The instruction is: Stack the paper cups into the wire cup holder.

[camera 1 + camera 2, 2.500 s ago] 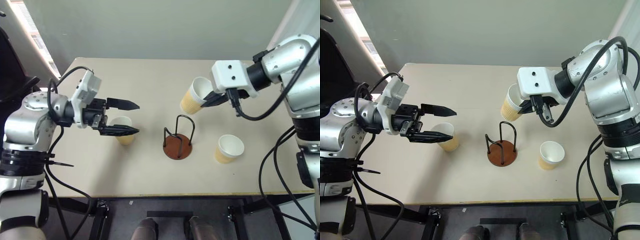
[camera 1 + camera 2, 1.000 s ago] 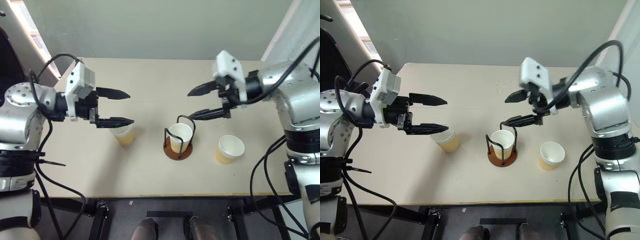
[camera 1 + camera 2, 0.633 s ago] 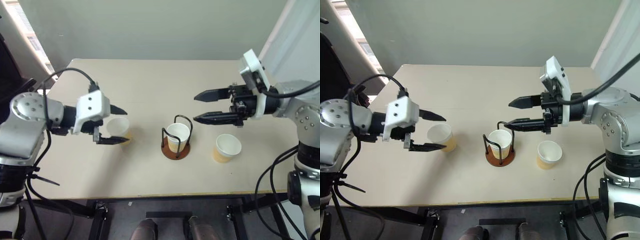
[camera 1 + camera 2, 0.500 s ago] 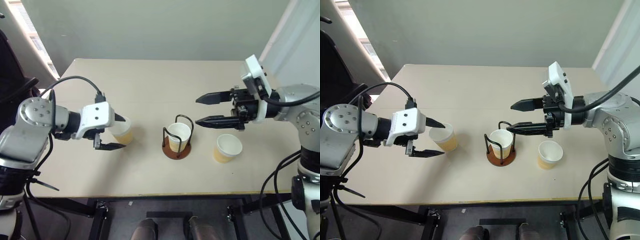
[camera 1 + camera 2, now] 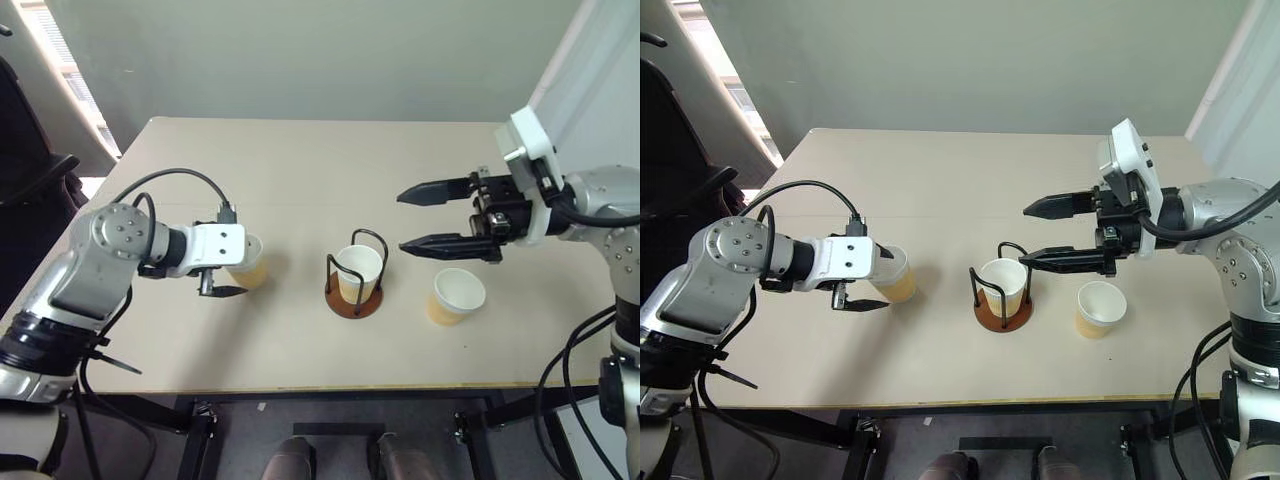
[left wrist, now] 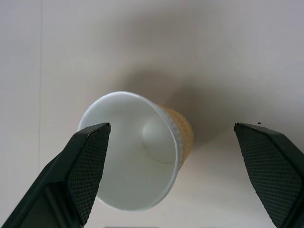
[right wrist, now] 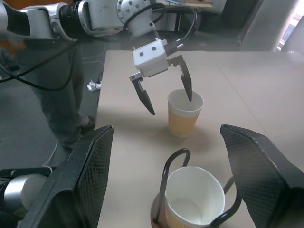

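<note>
A pale beige table (image 5: 300,170) stands before a plain grey-green wall. At its middle sits the wire cup holder (image 5: 355,276), its reddish-brown disc base flat on the top and its black wire loops upright, with 1 of the 3 paper cups (image 5: 358,268) standing inside it, mouth up. From the holder, a 2nd cup (image 5: 456,295) stands upright at 3 o'clock, near but apart. The 3rd cup (image 5: 246,262) stands at 9 o'clock, well apart from the holder. The left gripper (image 5: 238,266) is at this cup with its 2 black fingers spread wide, 1 on either side of the rim; whether either finger touches the cup cannot be told. The right gripper (image 5: 432,216) hangs above the table at about 2 o'clock from the holder, pointing toward it, fingers wide apart and empty.
</note>
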Available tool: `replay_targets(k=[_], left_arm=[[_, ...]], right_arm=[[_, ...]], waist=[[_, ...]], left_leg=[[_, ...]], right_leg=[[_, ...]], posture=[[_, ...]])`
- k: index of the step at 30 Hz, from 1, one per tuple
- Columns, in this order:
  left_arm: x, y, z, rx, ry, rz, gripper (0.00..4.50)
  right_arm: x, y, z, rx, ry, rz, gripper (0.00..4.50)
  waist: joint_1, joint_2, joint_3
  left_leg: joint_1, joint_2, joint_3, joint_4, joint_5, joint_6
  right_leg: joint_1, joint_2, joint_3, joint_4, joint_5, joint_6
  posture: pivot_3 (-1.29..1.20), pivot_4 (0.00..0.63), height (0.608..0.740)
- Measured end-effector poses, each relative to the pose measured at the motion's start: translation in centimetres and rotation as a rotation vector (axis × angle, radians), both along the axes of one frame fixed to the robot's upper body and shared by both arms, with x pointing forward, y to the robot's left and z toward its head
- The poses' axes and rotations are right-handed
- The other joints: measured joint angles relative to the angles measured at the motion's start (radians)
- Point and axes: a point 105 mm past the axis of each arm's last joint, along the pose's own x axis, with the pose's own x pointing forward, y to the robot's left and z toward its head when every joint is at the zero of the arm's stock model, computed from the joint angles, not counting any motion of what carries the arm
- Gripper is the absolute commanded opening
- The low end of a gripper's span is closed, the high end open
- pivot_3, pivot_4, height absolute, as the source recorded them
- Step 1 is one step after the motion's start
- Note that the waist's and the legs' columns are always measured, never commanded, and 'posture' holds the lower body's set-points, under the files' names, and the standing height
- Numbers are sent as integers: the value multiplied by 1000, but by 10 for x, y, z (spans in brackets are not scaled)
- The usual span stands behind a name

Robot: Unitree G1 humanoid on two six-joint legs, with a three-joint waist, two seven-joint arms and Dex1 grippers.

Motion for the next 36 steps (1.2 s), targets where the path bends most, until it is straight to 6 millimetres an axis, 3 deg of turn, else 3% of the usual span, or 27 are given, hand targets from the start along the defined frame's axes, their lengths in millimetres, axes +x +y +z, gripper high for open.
replay_targets(k=[4, 7, 14, 18, 24, 30, 32, 36], left_arm=[[8, 4, -8, 35, -8, 9, 4500], [15, 4, -10, 51, -24, 3, 3878], [23, 1, -20, 62, -24, -21, 1418], [27, -8, -15, 48, -44, -56, 54], [24, -13, -2, 18, -9, -88, 54], [14, -21, 30, -79, 52, -148, 54], [10, -28, 42, -121, 74, -173, 54], [-1, -61, 79, -236, 115, -303, 54]], right_arm=[[-1, 0, -2, 8, -28, 15, 3732], [-3, -2, -7, 14, -49, 44, 3760], [-6, -10, -18, -34, -71, 104, 3760], [-4, -11, -22, -50, -70, 117, 3760], [-1, -21, -21, -80, -71, 110, 3760], [2, -33, -25, -138, -45, 98, 3760], [3, -40, -27, -172, -25, 86, 3760], [11, -57, -26, -213, 1, 33, 3760]], waist=[[0, 0, 0], [3, 0, 0], [4, 0, 0], [4, 0, 0], [6, 0, 0], [6, 0, 0], [7, 0, 0], [12, 0, 0]], left_leg=[[0, 0, 0, 0, 0, 0], [0, 0, 0, 1, 0, 1], [0, 0, 0, 1, -1, 1], [0, 0, 0, 1, -1, 1], [-1, 0, 0, 1, -1, 1], [-1, 0, 0, 2, -1, 1], [-1, 0, 0, 2, -1, 1], [-2, -1, 0, 3, -1, 3]], right_leg=[[0, 0, 0, 0, 1, 2], [0, 0, 0, 0, 3, 4], [1, 0, 0, 0, 3, 6], [1, 0, 0, -1, 5, 9], [1, 0, 0, -1, 5, 9], [1, 0, 0, -1, 5, 9], [1, 0, 0, -1, 5, 9], [2, -1, 0, -2, 5, 9]], posture=[[0, 150, 740], [0, 150, 740], [0, 150, 740], [0, 150, 740], [0, 150, 740], [0, 150, 740], [0, 150, 740], [0, 150, 740]])
